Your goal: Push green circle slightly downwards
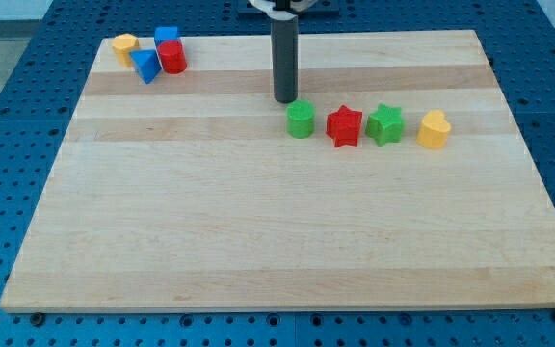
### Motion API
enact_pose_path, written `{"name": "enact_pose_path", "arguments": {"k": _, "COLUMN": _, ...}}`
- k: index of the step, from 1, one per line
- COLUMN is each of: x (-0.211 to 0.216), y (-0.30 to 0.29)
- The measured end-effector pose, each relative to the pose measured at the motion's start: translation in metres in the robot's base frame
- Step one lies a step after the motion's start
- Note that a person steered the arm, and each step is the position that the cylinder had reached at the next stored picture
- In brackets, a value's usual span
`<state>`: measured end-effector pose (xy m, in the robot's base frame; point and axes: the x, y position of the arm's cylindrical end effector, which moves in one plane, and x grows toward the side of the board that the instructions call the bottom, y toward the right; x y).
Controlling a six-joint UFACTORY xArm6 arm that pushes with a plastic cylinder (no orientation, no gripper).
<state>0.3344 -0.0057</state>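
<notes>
The green circle (301, 120) stands on the wooden board (258, 222), right of centre in the upper half. My tip (285, 99) is just above and slightly left of it, very close, perhaps touching its upper left edge. A red star (344, 126), a green star (385, 124) and a yellow block with a rounded top (434, 129) stand in a row to the green circle's right.
At the board's top left corner stands a cluster: a yellow block (124, 46), a blue cube (167, 39), a red cylinder (172, 58) and a blue triangular block (145, 66). The board lies on a blue perforated table (8, 116).
</notes>
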Motion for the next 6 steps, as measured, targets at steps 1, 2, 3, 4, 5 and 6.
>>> {"name": "enact_pose_path", "arguments": {"k": 1, "x": 0.006, "y": 0.001}}
{"name": "enact_pose_path", "arguments": {"k": 2, "x": 0.008, "y": 0.002}}
{"name": "enact_pose_path", "arguments": {"k": 3, "x": 0.012, "y": 0.002}}
{"name": "enact_pose_path", "arguments": {"k": 4, "x": 0.014, "y": 0.002}}
{"name": "enact_pose_path", "arguments": {"k": 5, "x": 0.02, "y": 0.002}}
{"name": "enact_pose_path", "arguments": {"k": 6, "x": 0.024, "y": 0.002}}
